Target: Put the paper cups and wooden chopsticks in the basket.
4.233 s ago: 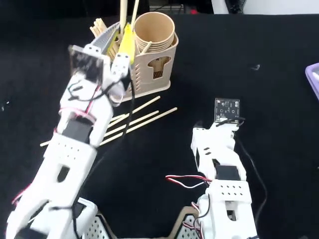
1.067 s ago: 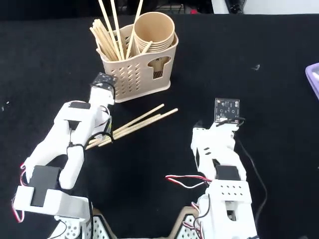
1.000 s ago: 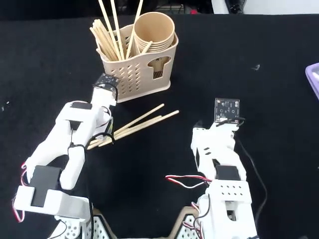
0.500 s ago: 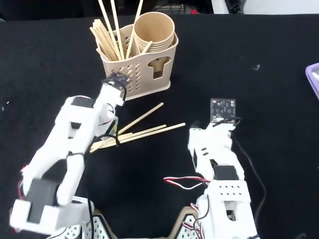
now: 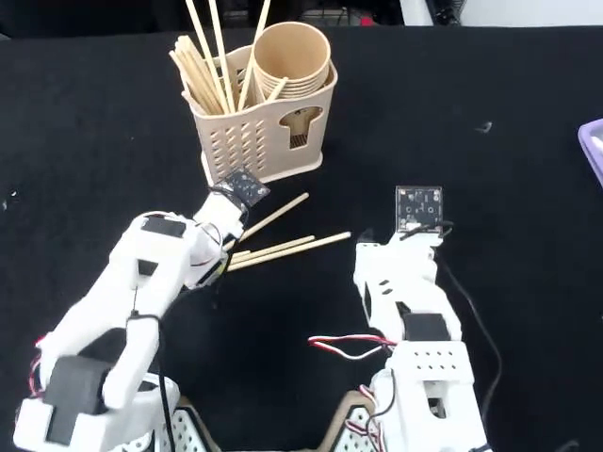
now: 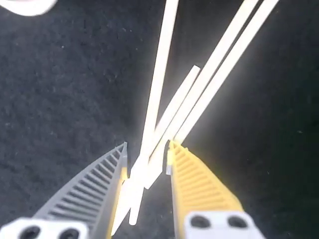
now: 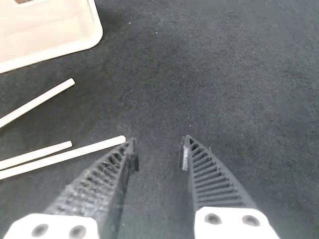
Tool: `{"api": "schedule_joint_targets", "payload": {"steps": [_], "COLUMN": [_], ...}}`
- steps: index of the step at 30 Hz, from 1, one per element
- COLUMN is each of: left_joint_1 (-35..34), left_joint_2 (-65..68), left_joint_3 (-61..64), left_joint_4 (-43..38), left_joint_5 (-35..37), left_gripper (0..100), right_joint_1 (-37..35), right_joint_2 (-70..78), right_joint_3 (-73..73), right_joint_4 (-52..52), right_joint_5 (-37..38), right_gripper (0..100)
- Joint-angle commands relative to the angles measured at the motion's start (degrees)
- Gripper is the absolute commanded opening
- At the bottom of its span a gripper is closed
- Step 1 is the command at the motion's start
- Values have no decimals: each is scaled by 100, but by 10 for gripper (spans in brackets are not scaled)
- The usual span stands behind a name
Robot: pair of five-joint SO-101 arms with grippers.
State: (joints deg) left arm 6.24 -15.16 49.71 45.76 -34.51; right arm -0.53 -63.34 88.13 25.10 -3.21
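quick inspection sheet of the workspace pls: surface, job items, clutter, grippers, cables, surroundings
surface: black table with a dark cloth-like cover
job's things: basket holds stacked paper cups and upright chopsticks; loose chopsticks lie on the table in front of it
clutter: small speck; purple object at the table's edge
grippers: left gripper part open around the loose chopsticks' ends; right gripper open above the table, holding nothing
cables: red and white wires and a black cable by the right arm's base
surroundings: dark equipment and a white object beyond the table's far edge
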Motion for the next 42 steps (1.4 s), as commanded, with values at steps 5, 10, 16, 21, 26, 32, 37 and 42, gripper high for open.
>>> {"api": "schedule_joint_targets", "payload": {"steps": [5, 10, 16, 21, 26, 32, 37, 42], "left_joint_1": [75, 321, 725, 752, 796, 822, 822, 919], "left_joint_2": [818, 1046, 1037, 1064, 1046, 1029, 958, 70], "left_joint_3": [-470, -462, -488, -505, -462, -488, -505, -505], "left_joint_4": [-79, -70, 501, 677, 695, 703, 765, 1354], "left_joint_5": [-53, -70, -651, -818, -800, -800, -818, -826], "left_gripper": [134, 134, 134, 134, 133, 42, 30, 30], "right_joint_1": [-88, -88, -88, -88, -88, -88, -88, -88], "right_joint_2": [-119, -119, -119, -119, -119, -119, -119, -119], "right_joint_3": [-180, -180, -180, -180, -180, -180, -180, -180], "right_joint_4": [-141, -141, -141, -141, -141, -141, -141, -141], "right_joint_5": [-44, -44, -44, -44, -44, -44, -44, -44], "right_gripper": [151, 151, 150, 150, 150, 150, 150, 150]}}
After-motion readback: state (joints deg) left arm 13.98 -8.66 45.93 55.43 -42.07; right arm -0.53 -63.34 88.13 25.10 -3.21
